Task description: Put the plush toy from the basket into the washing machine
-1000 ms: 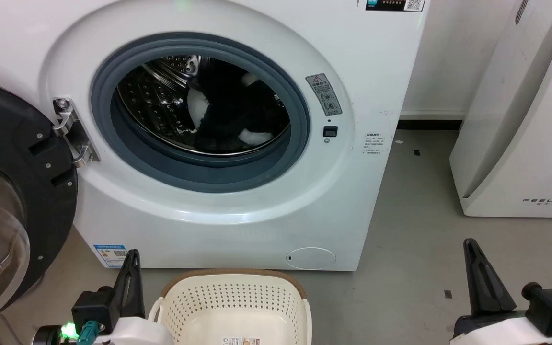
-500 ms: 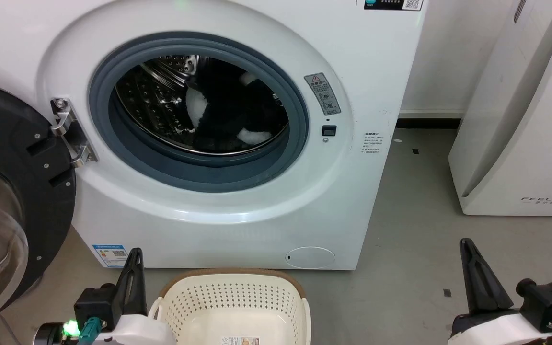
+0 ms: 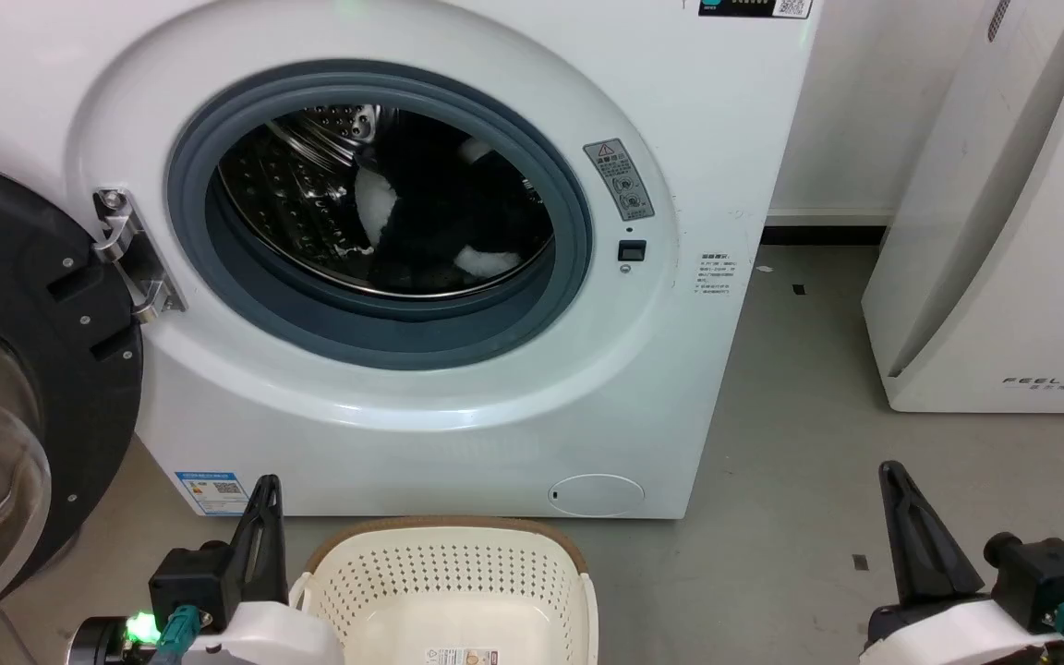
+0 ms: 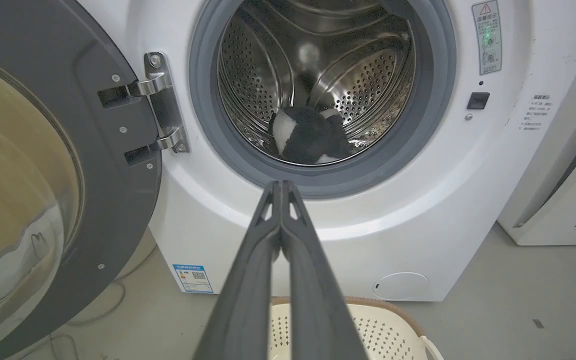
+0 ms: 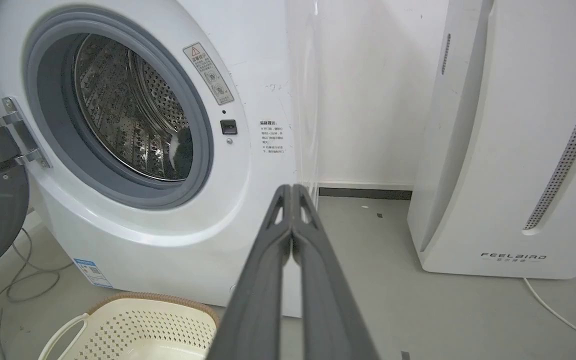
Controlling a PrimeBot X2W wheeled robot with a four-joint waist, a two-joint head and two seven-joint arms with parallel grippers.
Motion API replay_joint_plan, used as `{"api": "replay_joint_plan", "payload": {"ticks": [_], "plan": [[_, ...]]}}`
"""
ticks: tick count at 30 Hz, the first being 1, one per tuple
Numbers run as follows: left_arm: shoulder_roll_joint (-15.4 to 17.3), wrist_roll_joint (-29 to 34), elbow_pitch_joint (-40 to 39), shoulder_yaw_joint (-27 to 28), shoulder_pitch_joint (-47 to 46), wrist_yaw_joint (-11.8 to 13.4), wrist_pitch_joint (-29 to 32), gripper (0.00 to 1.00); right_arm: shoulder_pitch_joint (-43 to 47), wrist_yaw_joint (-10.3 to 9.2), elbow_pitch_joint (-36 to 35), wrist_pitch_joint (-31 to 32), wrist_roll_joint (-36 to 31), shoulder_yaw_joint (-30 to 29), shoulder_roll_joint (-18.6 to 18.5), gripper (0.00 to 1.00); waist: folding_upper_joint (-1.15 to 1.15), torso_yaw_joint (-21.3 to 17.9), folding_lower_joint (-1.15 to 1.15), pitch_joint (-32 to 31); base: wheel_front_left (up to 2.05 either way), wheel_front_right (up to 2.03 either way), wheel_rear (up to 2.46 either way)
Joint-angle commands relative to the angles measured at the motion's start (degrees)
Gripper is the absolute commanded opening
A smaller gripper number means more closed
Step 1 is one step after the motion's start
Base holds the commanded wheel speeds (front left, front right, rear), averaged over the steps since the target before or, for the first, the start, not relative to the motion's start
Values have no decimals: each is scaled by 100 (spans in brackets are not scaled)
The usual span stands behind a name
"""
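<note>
Head cam nudged since a sec ago; plush toy [image 3: 444,222] unmoved, deep in washing machine [image 3: 495,416] drum, up ahead of both claws. L claw [image 3: 266,485] nearer drum, R claw [image 3: 890,473] off washer's right. Both pressed together, empty. Basket [image 3: 449,568] sits before washer.

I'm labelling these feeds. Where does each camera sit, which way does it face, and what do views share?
Head view: on the head, looking forward and down at the washing machine and basket; left gripper lower left, right gripper lower right, both shut.
Left wrist view: on the left wrist, facing into the drum at the plush toy; its shut fingers rise mid-frame.
Right wrist view: on the right wrist, facing the machine's latch side and a white appliance; its shut fingers show.
Shared: all three show the porthole and basket.
</note>
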Motion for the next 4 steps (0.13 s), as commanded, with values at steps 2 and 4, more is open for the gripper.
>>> {"api": "replay_joint_plan", "payload": {"ticks": [2,4], "plan": [[0,56,-61,-22,-58,-19,54,0,-107,-2,-37,45,-80,18,-2,0,0,-3,-1,2,0,0,0],[-1,61,-75,-28,-59,-21,78,0,-113,-2,-38,68,-101,21,-3,0,0,-6,-1,4,0,0,0]]}}
